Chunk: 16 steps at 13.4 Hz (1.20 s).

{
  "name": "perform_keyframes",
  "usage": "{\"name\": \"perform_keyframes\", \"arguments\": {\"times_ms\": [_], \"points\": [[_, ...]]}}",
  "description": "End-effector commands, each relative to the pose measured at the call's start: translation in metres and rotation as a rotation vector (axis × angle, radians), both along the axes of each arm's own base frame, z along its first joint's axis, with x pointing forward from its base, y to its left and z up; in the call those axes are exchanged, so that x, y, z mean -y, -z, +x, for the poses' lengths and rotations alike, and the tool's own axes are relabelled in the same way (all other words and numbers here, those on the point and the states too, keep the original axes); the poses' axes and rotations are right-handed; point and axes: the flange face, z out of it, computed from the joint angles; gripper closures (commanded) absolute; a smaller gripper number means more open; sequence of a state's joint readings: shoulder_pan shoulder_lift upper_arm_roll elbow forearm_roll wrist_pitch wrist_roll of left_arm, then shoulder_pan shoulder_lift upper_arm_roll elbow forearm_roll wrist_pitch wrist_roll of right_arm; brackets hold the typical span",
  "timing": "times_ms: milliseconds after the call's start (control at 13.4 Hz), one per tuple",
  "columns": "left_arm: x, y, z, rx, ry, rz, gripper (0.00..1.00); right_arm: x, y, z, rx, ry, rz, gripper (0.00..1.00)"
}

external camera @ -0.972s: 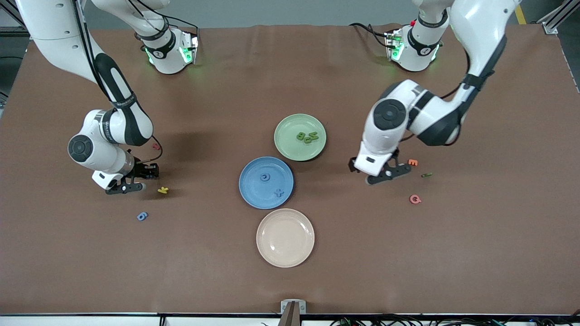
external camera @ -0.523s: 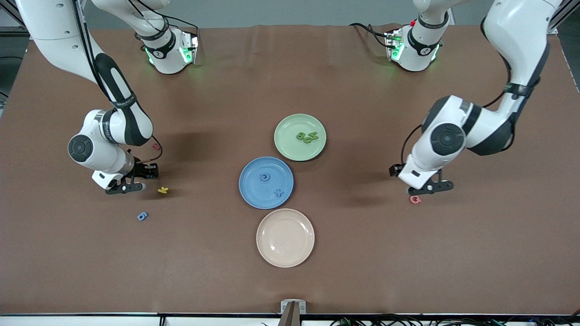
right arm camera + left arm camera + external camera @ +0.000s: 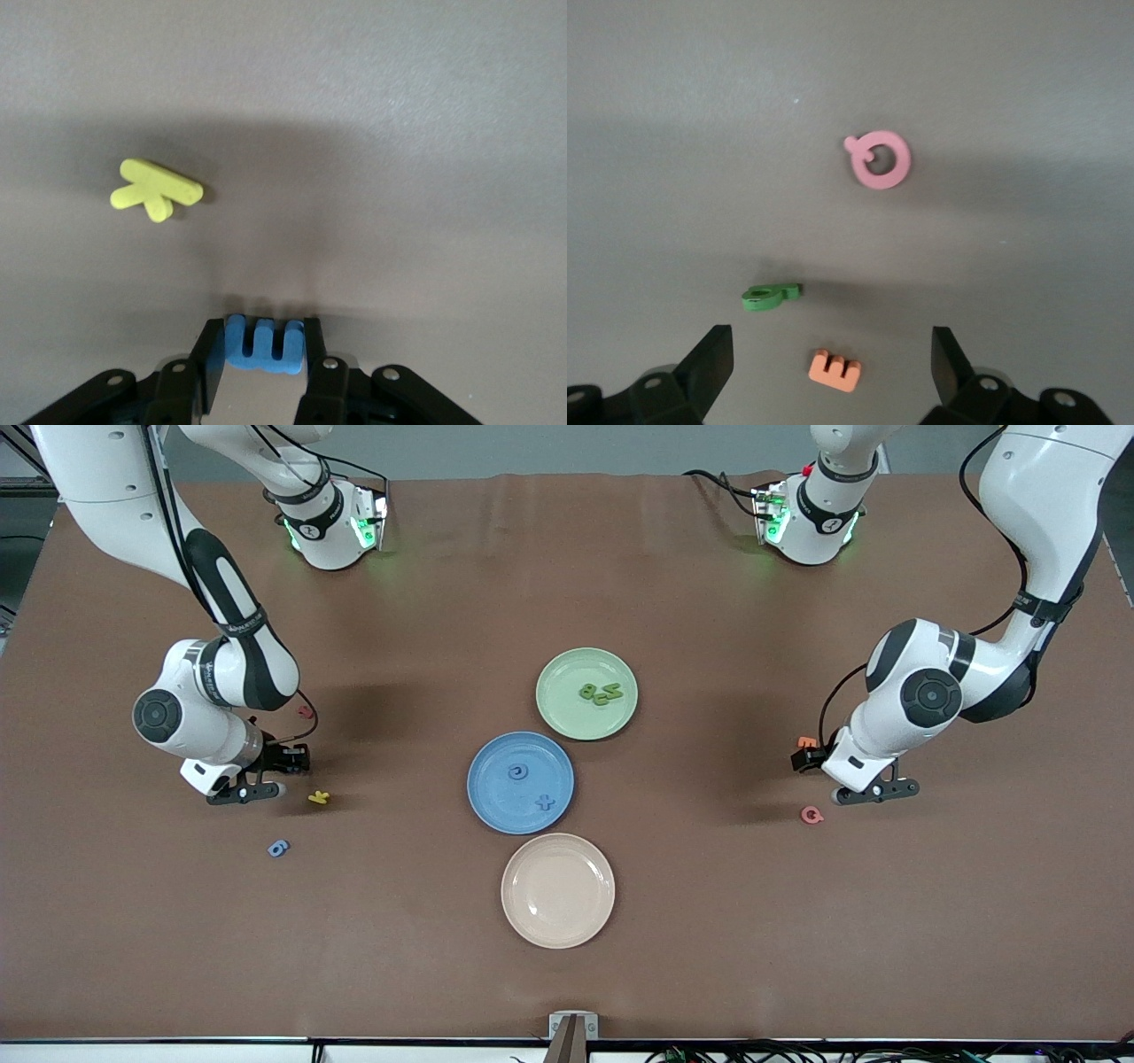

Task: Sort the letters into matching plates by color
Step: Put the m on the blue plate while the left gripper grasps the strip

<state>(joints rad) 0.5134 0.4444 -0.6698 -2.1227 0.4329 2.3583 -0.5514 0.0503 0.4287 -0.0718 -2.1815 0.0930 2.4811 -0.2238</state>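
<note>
Right claw [image 3: 263,372]: pinched on blue m [image 3: 264,343], low over desk [image 3: 673,567]; grip seen only in wrist view
Left claw [image 3: 831,376]: spread above green stroke [image 3: 771,296] and orange letter [image 3: 834,370]
Blue plate [image 3: 496,815]: c, +
Green plate [image 3: 567,722]: three green letters
Blue 6 [image 3: 278,849]: on desk, only front view shows it

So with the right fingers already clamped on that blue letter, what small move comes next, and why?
Probably a straight lift: the right gripper is shut on the blue m low over the table, beside the yellow letter. Raising it first clears that piece before carrying to the blue plate. The left gripper hangs open over the green letter.
</note>
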Motion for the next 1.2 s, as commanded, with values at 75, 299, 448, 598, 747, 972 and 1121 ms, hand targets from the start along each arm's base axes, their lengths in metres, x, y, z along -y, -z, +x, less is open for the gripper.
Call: {"name": "perform_keyframes", "arguments": {"times_ms": [75, 299, 448, 598, 747, 972, 1121], "points": [[-0.012, 0.020, -0.006, 0.023, 0.010, -0.031, 0.03, -0.027, -0.055, 0.009, -0.011, 0.011, 0.007, 0.81], [-0.044, 0.030, -0.004, 0.033, 0.000, -0.005, 0.03, -0.079, -0.088, 0.013, -0.015, 0.092, -0.008, 0.82], [-0.050, 0.036, -0.005, 0.029, 0.011, 0.005, 0.03, -0.132, -0.102, 0.016, -0.042, 0.174, -0.031, 0.82], [-0.056, 0.047, -0.006, 0.027, 0.012, 0.000, 0.05, -0.205, -0.123, 0.012, -0.025, 0.241, -0.047, 0.82], [-0.055, 0.057, -0.007, 0.021, 0.016, -0.014, 0.08, -0.269, -0.123, 0.010, -0.007, 0.329, -0.057, 0.82], [-0.055, 0.064, -0.008, 0.028, 0.037, -0.013, 0.14, -0.345, -0.104, 0.010, 0.013, 0.401, -0.067, 0.82], [-0.055, 0.064, -0.009, 0.025, 0.035, -0.011, 0.18, -0.388, -0.088, 0.012, 0.012, 0.459, -0.057, 0.82]]}}
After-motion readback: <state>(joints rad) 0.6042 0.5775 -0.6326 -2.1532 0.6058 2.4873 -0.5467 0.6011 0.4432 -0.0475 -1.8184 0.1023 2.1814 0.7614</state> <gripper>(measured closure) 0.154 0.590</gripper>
